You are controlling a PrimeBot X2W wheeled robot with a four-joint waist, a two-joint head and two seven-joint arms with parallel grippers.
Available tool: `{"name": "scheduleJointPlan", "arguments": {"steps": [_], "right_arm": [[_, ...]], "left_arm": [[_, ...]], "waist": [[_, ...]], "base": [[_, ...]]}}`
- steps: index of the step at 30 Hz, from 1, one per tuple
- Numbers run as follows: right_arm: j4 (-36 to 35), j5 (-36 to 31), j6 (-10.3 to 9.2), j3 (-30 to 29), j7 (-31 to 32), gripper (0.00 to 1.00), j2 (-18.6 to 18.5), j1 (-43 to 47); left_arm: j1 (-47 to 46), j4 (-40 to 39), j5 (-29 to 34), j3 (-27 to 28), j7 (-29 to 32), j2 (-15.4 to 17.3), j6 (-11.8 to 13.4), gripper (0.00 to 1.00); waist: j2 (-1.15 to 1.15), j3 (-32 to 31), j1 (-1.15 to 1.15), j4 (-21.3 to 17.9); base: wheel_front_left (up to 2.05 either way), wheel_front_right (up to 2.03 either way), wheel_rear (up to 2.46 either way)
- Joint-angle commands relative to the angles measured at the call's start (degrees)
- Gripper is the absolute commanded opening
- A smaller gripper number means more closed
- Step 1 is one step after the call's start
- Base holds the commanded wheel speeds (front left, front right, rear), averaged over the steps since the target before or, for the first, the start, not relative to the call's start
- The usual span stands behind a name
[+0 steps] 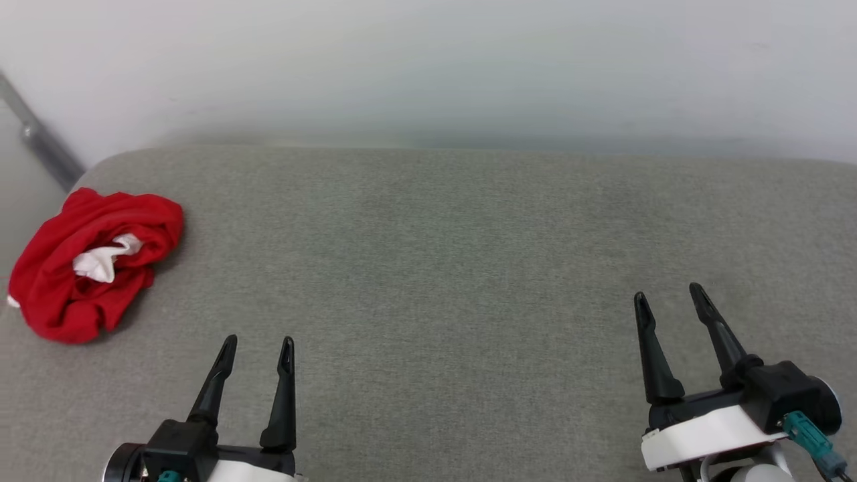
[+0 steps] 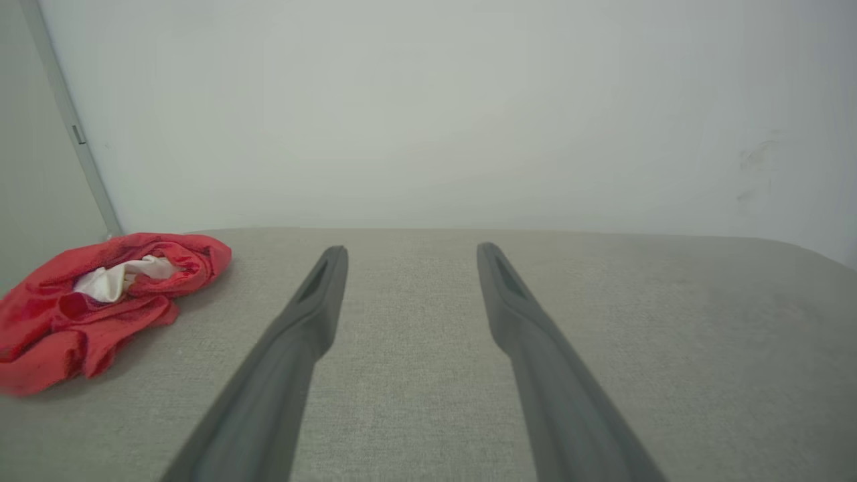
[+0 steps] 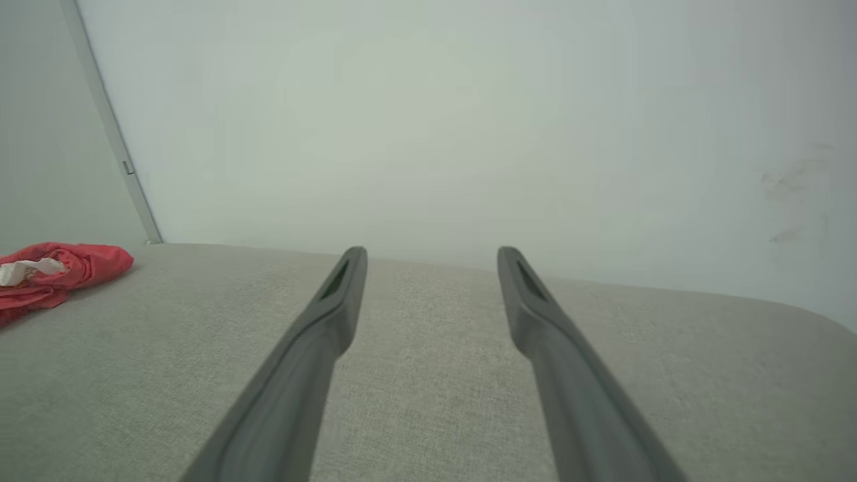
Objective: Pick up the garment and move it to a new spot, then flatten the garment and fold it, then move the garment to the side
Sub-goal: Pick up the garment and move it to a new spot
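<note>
The garment point(image 1: 73, 281) lies crumpled in a red heap with a white patch showing in its folds, at the far left edge of the grey fabric surface point(image 1: 442, 254). The left wrist view has the garment point(image 2: 60, 321) at its left side, and the right wrist view has the garment point(image 3: 73, 268) at its far left. My left gripper point(image 1: 259, 343) hovers open at the lower left, nothing between its fingers, a short way right of and nearer than the heap. My right gripper point(image 1: 668, 292) is open and empty at the lower right.
A pale wall point(image 1: 428, 67) rises right behind the grey surface. A grey metal strip point(image 1: 40, 137) runs down the wall at the back left corner, just behind the garment. The surface's left edge falls away beside the heap.
</note>
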Motion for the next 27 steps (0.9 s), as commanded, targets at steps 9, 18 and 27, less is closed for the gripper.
{"name": "scheduleJointPlan", "arguments": {"steps": [9, 18, 27], "right_arm": [[0.3, 1.2, -0.02, 3.2, -0.2, 1.00, 0.1, 2.3], [0.5, 2.2, -0.02, 5.4, -0.2, 1.00, 0.1, 3.3], [0.7, 3.3, -0.02, 7.4, -0.2, 1.00, 0.1, 3.1]], "left_arm": [[2.3, -0.7, 1.3, 2.3, -0.2, -0.1, -0.4, 1.00], [3.8, -1.2, 2.2, 3.9, -0.2, -0.1, -0.5, 1.00], [4.9, -2.2, 2.7, 5.0, -0.2, -0.1, -0.8, 1.00]], "waist": [[0.00, -2.0, 0.00, 11.6], [0.00, -3.5, 0.00, 17.4], [0.00, -4.3, 0.00, 20.7]], "base": [[0.00, 0.00, 0.00], [0.00, 0.00, 0.00], [0.00, 0.00, 0.00]]}}
